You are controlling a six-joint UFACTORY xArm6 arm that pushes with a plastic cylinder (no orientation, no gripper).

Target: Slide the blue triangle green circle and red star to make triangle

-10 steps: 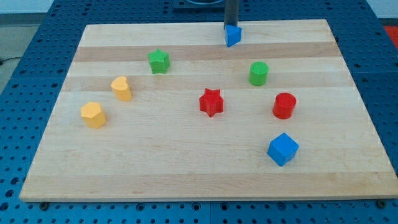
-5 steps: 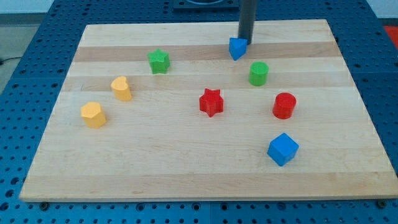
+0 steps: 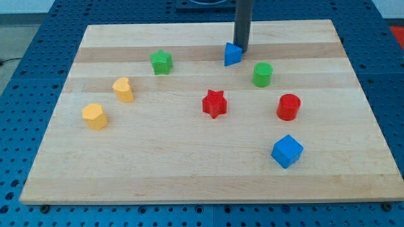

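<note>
The blue triangle [image 3: 232, 55] lies near the top middle of the wooden board [image 3: 189, 164]. My tip [image 3: 242, 50] touches its upper right side. The green circle [image 3: 262, 74] stands just to the lower right of the triangle, a short gap apart. The red star [image 3: 214, 103] lies near the board's centre, below and left of the triangle.
A green star [image 3: 161, 62] lies at upper left. A yellow heart [image 3: 124, 89] and a yellow hexagon [image 3: 95, 116] lie at the left. A red cylinder [image 3: 288, 106] and a blue cube [image 3: 287, 151] lie at the right.
My tip has pushed the blue triangle down the board and then a little left, closer to the green circle and red star. The other blocks have not moved.
</note>
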